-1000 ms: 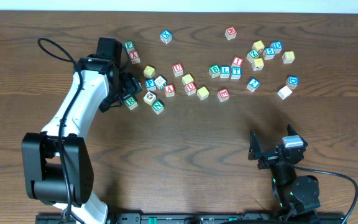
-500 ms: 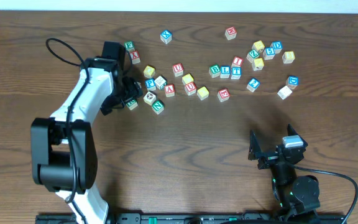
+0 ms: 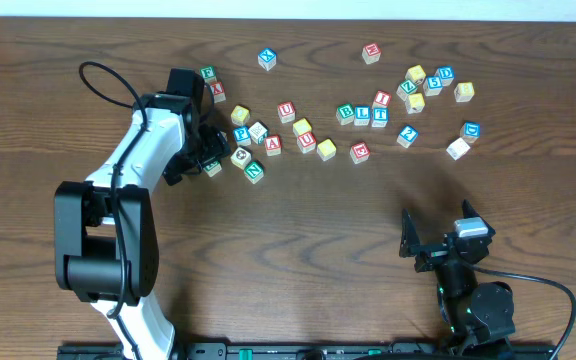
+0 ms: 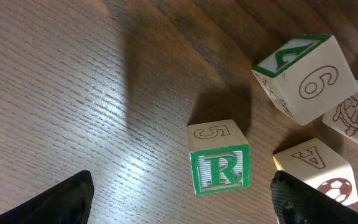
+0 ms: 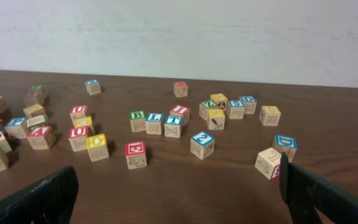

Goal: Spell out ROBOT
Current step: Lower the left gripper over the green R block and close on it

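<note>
Tabletop (image 3: pixel 298 230) of dark wood takes up the whole overhead view, with lettered cubes scattered across its far half. The white left arm (image 3: pixel 138 160) reaches up to the left end of that scatter. The right arm (image 3: pixel 473 300) sits folded near the front edge, well apart from every cube.

The left gripper (image 4: pixel 182 204) hangs low over the wood with its jaws spread wide and nothing between the pads. The right gripper (image 5: pixel 179 199) is likewise fully released and empty, looking out over the cubes from a distance.

The R cube (image 4: pixel 219 165) stands on the table just ahead of the left fingertips. It lies inside the gap between them but off centre, closer to the right-hand finger. Its green R face is turned toward the wrist camera. A cube has no long axis, but its sides look slightly skewed to the line of the jaws. Other cubes crowd it closely on the right.

The left arm is plainly the nearer one for this letter. A short advance with a small shift toward that side should centre it.

The B cube (image 3: pixel 345 113) and T cube (image 3: pixel 379 117) sit in a short row mid-table. A yellow O cube (image 5: pixel 96 146) reads clearly nearby. The second O I cannot pick out among the other yellow cubes.
</note>
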Robot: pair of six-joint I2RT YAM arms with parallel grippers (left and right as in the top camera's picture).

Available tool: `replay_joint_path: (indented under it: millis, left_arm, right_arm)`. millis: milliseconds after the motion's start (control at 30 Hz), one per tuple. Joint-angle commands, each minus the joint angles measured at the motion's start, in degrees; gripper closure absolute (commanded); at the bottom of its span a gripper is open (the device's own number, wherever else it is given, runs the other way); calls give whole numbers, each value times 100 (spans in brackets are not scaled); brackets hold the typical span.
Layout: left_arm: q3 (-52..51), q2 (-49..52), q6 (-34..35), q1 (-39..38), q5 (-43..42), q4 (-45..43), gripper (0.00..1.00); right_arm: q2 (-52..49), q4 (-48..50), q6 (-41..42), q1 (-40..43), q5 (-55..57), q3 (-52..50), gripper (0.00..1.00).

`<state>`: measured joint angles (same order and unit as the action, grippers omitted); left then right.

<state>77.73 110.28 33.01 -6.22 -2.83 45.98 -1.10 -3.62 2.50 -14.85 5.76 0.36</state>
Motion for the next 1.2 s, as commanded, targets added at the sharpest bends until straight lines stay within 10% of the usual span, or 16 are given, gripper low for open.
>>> replay_joint_path:
  millis: [0, 1167]
  left_arm:
    - [114, 118, 33, 2, 74, -28, 11]
    - [85, 505, 33, 2, 74, -122, 11]
  right_arm:
    - [-4, -24, -44, 57, -35, -4, 1]
    - [-4, -24, -44, 57, -35, -4, 1]
